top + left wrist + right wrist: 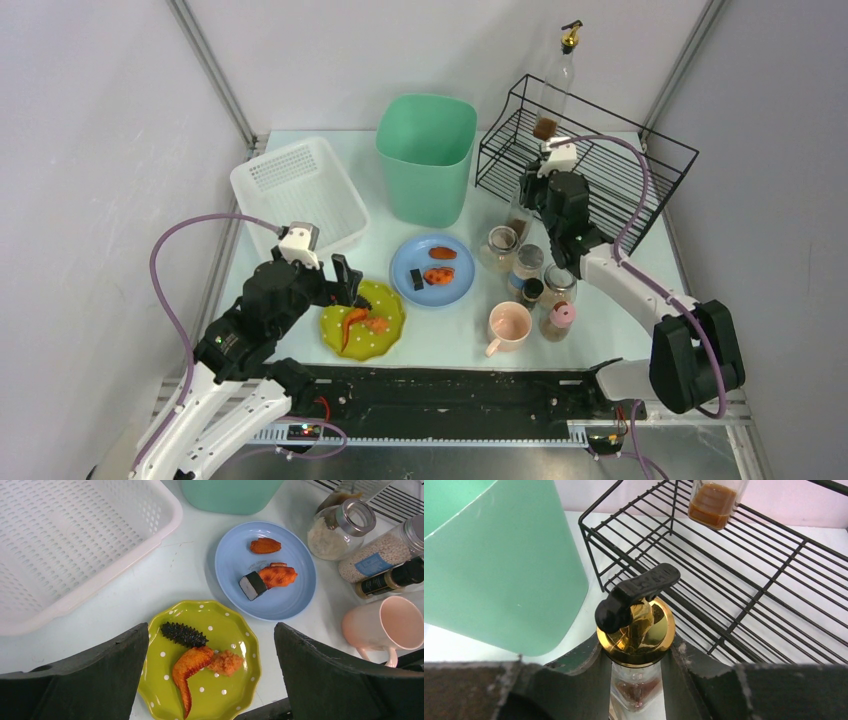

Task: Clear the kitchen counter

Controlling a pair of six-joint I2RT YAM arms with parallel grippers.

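Observation:
The kitchen counter (450, 345) carries dishes and jars. My left gripper (210, 680) hangs open above a green dotted plate (220, 625) holding a black sea cucumber (183, 634), a chicken wing and a fried bit. To its right a blue plate (290, 595) holds three food pieces. My right gripper (636, 652) is at the front left corner of the rack, shut on the neck of a glass bottle (636, 630) with a gold cap and black pourer. In the top view the right gripper (520, 205) hides the top of that bottle.
A mint bin (425, 155) stands at the back centre and a white perforated basket (300, 190) at the back left. A black wire rack (590, 165) at the back right holds another bottle (558, 85). Several jars (500, 245) and a pink mug (510, 325) crowd the right front.

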